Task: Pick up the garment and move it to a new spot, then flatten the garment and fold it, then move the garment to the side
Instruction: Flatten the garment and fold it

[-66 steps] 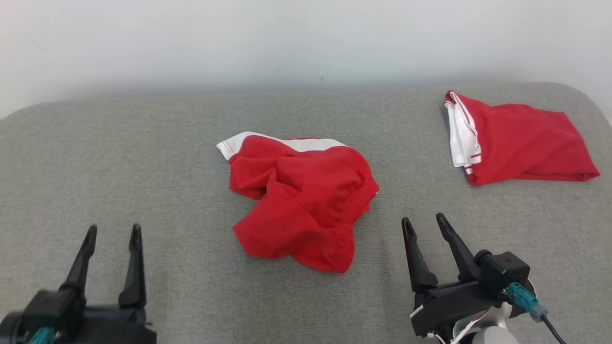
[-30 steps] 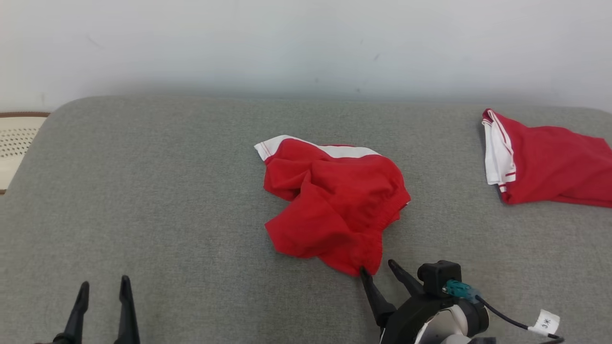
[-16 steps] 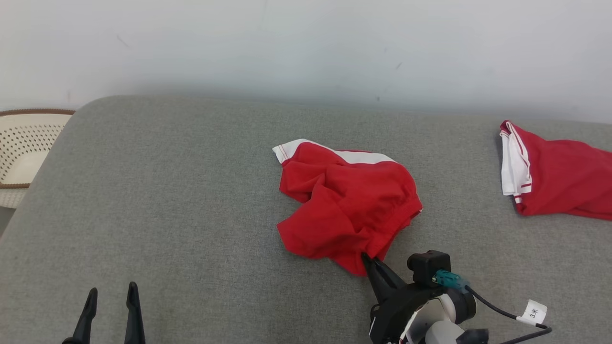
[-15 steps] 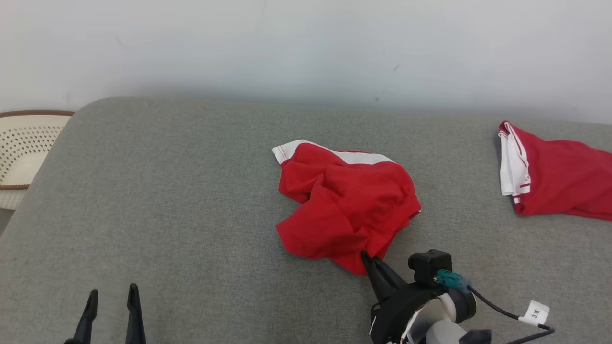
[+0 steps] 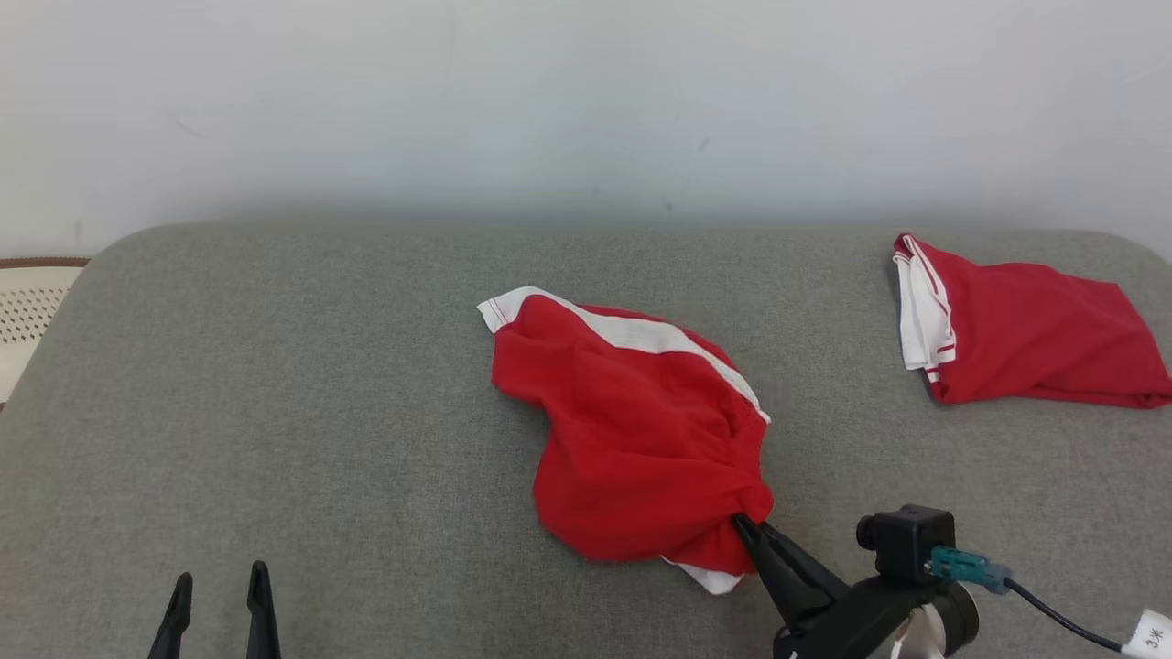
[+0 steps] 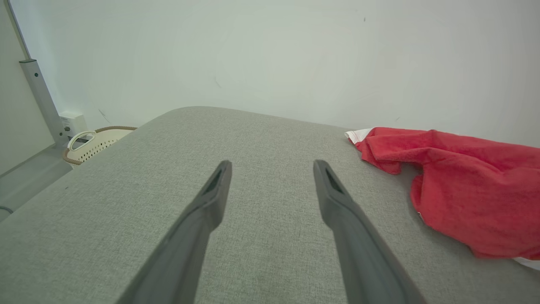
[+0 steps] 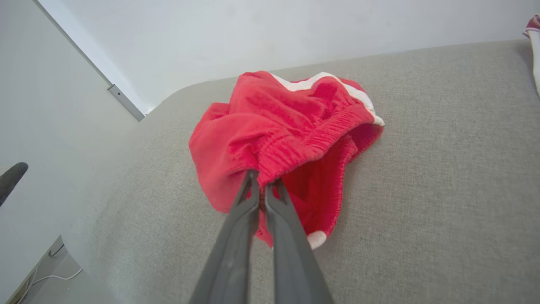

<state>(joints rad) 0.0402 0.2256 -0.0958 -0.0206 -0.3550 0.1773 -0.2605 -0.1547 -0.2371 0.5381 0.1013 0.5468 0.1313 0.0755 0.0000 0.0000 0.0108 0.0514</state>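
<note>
A crumpled red garment (image 5: 632, 430) with a white stripe lies mid-way across the grey cushion (image 5: 320, 384). My right gripper (image 5: 743, 524) is shut on its elastic waistband at the near right corner, and the cloth is pulled up and bunched toward the fingers. In the right wrist view the two fingers pinch the ribbed hem of the garment (image 7: 287, 131) at the gripper (image 7: 263, 179). My left gripper (image 5: 220, 590) stands open over bare cushion at the lower left. In the left wrist view the garment (image 6: 468, 185) lies to the right of the open gripper (image 6: 272, 166).
A second red and white garment (image 5: 1016, 334) lies folded at the cushion's far right. A pale perforated basket (image 5: 23, 307) stands past the cushion's left edge, also the basket (image 6: 95, 143) in the left wrist view. A white wall runs behind.
My right gripper closed on the garment's hem and has drawn it toward me, stretching the cloth. The head camera shifted as well. The left gripper stays open.
</note>
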